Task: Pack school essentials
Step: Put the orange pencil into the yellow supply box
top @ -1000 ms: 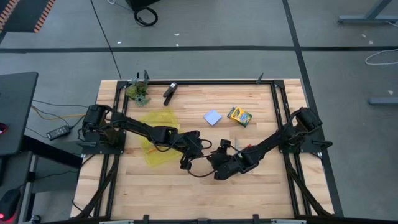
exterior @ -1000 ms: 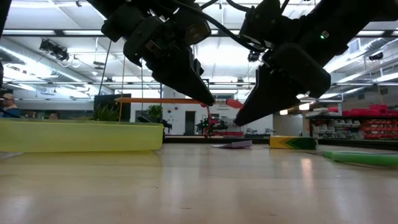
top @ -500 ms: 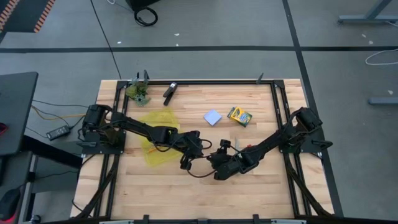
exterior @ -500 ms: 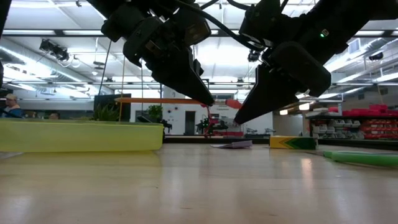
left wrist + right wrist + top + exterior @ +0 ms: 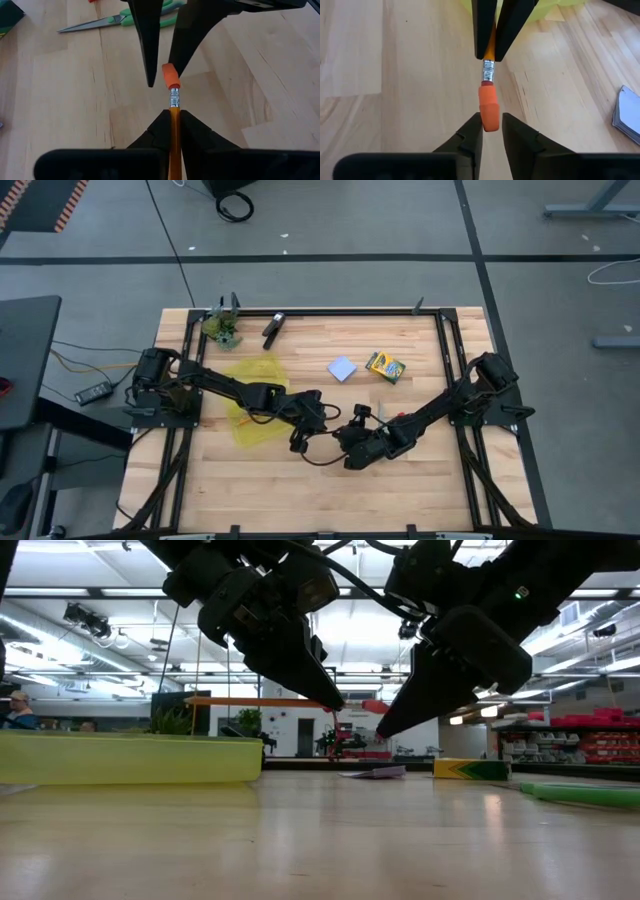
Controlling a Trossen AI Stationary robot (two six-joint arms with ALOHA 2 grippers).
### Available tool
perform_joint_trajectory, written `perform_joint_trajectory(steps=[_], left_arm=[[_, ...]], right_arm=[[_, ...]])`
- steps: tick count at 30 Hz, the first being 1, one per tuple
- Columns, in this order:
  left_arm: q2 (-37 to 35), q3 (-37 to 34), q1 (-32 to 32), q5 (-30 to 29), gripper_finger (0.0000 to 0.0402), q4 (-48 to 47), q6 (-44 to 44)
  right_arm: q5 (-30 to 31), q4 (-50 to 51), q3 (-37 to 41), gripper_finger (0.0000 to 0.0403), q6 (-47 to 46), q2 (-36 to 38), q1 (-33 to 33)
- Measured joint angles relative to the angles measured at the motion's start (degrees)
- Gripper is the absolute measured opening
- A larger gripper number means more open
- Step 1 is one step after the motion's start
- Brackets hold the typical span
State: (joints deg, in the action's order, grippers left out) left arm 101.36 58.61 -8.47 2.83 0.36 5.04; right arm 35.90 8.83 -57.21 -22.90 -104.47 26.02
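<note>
An orange pencil point(image 5: 173, 107) with a metal ferrule and an orange eraser cap point(image 5: 488, 107) is held in the air between both grippers near the table's middle. My left gripper point(image 5: 173, 114) is shut on its shaft. My right gripper point(image 5: 492, 120) is open and faces it. Its fingers stand on either side of the eraser cap. In the high view the two grippers meet at about point(image 5: 330, 438). Green-handled scissors point(image 5: 125, 17) lie flat on the wood beyond. The crayon box point(image 5: 384, 366) and the pale blue note pad point(image 5: 342, 369) lie toward the far side. My left gripper pinches the pencil's shaft point(image 5: 174, 111) just behind the ferrule, between its two fingers. The pencil runs along the fingers, and its eraser end sticks out past their tips. It is lifted clear of the table. My right gripper has the eraser cap point(image 5: 170, 76) between its open fingers; whether a finger point(image 5: 186, 45) touches it, I cannot tell.
A translucent yellow-green pouch point(image 5: 255, 402) lies flat under the left arm. A black clip-like tool point(image 5: 273, 328) and a small green leafy clump point(image 5: 222, 328) sit by the far edge. A black frame rims the table point(image 5: 300, 490). Bare wood shows along the near side.
</note>
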Motion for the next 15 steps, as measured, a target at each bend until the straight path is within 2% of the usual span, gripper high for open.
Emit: perform_joint_trajectory(steps=[15], left_arm=[[0.0, 0.0, -0.02, 0.04, 0.0026, -0.28, 0.02]], right_arm=[[-1.72, 0.19, -1.79, 0.0053, 1.84, 0.0, -0.51]])
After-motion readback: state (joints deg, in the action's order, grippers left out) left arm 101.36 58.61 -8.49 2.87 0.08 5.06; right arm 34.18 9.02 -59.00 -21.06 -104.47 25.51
